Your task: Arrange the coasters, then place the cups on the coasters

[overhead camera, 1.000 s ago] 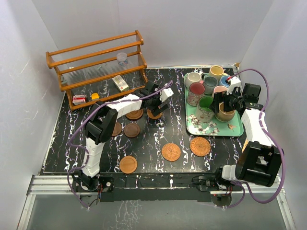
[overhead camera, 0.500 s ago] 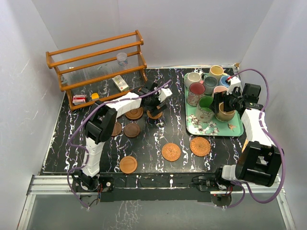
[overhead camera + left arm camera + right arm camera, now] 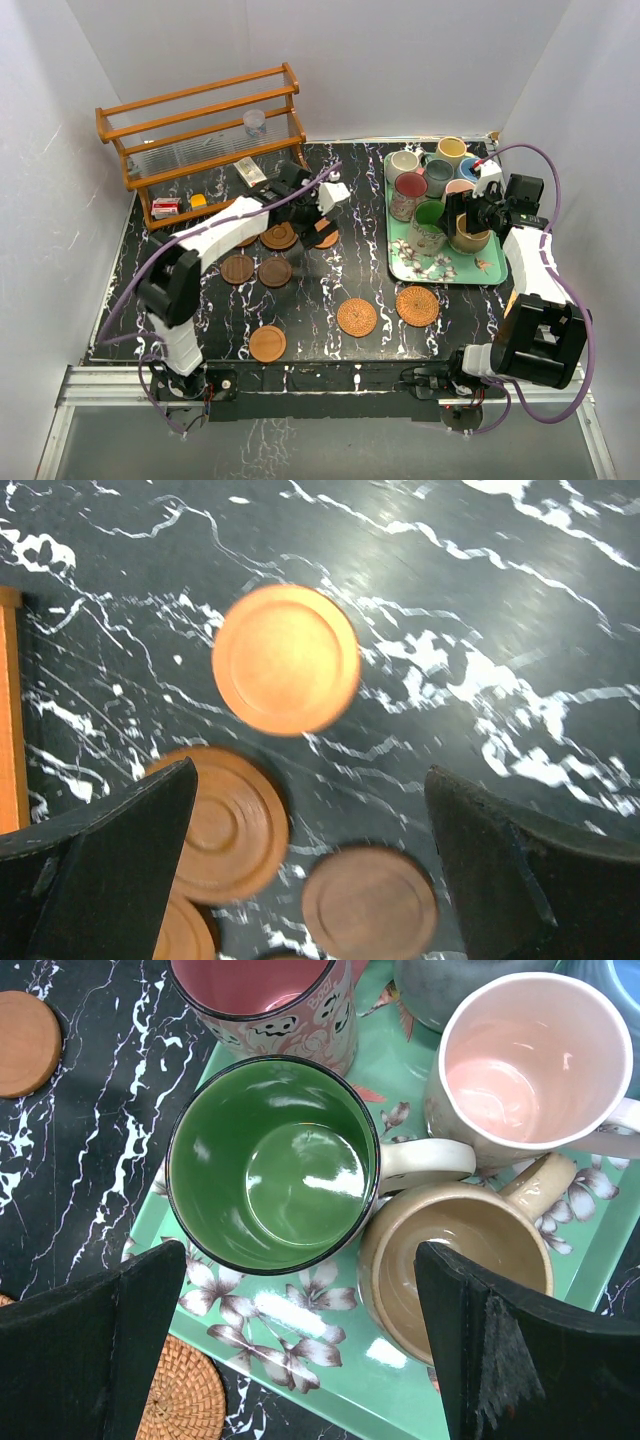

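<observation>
Coasters (image 3: 274, 271): several wood discs lie flat in a loose cluster left of centre on the table. The left arm crosses part of this cluster.
Lone wood coaster (image 3: 267, 343): it sits by itself close to the near edge, well apart from the cluster.
Wicker coasters (image 3: 357, 317): two lie side by side right of centre, and the right one is just near of the tray.
Cups (image 3: 410, 190): eight mugs stand upright and packed together on the tray at the right. None is on a coaster.
Left gripper (image 3: 308, 780): its jaws are spread wide and hold nothing. It hangs above the cluster.
Under the left gripper: the orange coaster (image 3: 286, 660) lies just beyond the fingertips, and browner rimmed discs lie between and beside the fingers.
Right gripper (image 3: 300, 1250): its jaws are spread wide and grip no mug. It is poised over the near end of the tray.
Between the right fingers: the green mug (image 3: 270, 1165) sits there, its handle touching the tan mug (image 3: 450, 1260). The right finger overlaps the tan mug's rim in the wrist view, and contact cannot be told.
Tray (image 3: 440, 268): it is pale green with a flower print.
Table (image 3: 310, 310): it is black with white marble veins.
Rack (image 3: 200, 135): a wooden rack stands at the far left. A clear plastic cup (image 3: 255, 122) is on its upper shelf and small boxes sit lower down.
Walls (image 3: 400, 60): plain white walls close in three sides.
</observation>
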Robot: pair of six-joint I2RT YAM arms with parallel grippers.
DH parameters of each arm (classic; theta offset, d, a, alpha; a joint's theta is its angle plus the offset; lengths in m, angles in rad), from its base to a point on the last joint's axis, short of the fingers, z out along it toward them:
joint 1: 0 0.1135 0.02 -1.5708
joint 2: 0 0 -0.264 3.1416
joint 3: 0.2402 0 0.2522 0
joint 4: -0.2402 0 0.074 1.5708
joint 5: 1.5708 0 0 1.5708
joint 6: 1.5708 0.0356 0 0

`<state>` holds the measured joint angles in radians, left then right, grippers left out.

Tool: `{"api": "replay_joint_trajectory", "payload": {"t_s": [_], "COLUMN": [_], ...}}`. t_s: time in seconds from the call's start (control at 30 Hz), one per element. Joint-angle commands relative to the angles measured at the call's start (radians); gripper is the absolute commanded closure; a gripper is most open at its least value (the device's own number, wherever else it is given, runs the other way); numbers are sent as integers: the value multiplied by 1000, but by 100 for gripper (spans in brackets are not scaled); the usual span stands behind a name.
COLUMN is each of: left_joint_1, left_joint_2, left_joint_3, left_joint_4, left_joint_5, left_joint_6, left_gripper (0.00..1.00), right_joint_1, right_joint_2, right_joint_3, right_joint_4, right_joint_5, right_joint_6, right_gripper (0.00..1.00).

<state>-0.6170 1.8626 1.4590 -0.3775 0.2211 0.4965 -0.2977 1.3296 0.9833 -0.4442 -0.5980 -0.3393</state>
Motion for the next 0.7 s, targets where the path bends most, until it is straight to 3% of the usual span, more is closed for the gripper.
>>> {"api": "replay_joint_trajectory", "payload": {"t_s": [0.0, 0.37, 0.5, 0.67], "left_joint_1": [5, 1, -30, -102], "left_joint_2": [-197, -487, -627, -646], "left_joint_3": [-142, -437, -554, -659], "left_joint_4": [-75, -311, -324, -313], "left_joint_5": [100, 204, 235, 184], "left_joint_6": [82, 265, 284, 292], "left_gripper": [4, 5, 6, 8], "right_joint_1": [-8, -11, -11, -11], "right_joint_2": [-18, -35, -34, -33], "right_joint_3": [3, 3, 3, 3], "right_joint_4": [35, 34, 33, 35], "right_joint_5": [-2, -16, -15, -12], "right_joint_6": [-9, -9, -9, -10], "right_gripper": [2, 2, 2, 2]}}
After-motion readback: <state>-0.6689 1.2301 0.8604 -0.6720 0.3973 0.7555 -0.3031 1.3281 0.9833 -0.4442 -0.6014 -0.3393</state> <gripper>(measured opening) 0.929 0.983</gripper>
